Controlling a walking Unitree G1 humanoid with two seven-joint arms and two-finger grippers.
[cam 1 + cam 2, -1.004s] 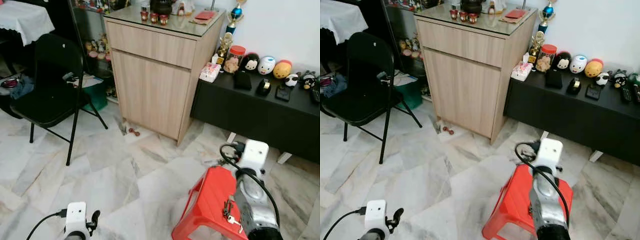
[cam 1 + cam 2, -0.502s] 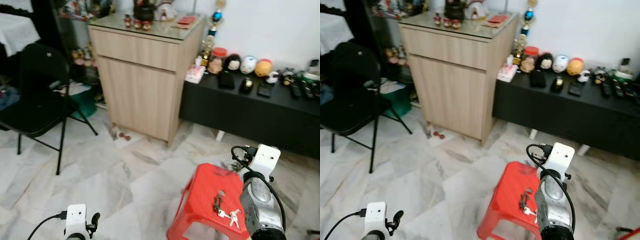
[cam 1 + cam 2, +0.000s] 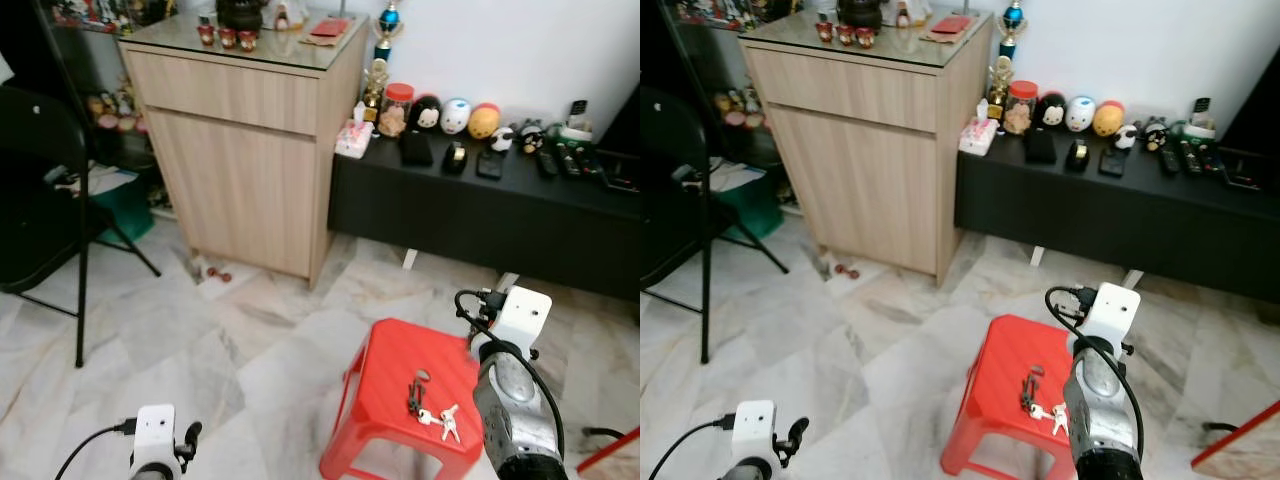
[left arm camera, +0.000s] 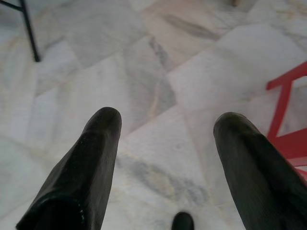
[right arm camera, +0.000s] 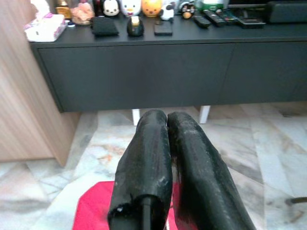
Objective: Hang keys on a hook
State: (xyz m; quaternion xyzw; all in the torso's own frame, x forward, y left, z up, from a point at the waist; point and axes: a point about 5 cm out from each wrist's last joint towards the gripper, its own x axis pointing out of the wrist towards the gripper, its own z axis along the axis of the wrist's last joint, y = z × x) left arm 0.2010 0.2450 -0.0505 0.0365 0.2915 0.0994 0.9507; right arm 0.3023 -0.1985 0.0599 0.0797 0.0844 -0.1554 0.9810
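Note:
A bunch of keys [image 3: 428, 402] lies flat on top of a red plastic stool [image 3: 390, 355] on the marble floor. My right arm [image 3: 510, 400] reaches over the stool's right edge, just right of the keys. In the right wrist view my right gripper [image 5: 167, 117] is shut with nothing between its fingers, above the stool's red top [image 5: 96, 211] and pointing toward the black console. My left arm [image 3: 155, 445] hangs low at the left. My left gripper [image 4: 168, 124] is open over bare floor, with a stool leg [image 4: 283, 110] beside it.
A wooden cabinet [image 3: 245, 130] stands at the back left. A low black console [image 3: 480, 215] with toys and remotes runs along the white wall. A black folding chair [image 3: 40, 220] is at the far left. A red-edged object [image 3: 612, 452] is at the lower right.
The whole view has swung to the right, so cabinet and chair sit further left. The right arm now stands at the stool's right edge and the keys lie uncovered beside it.

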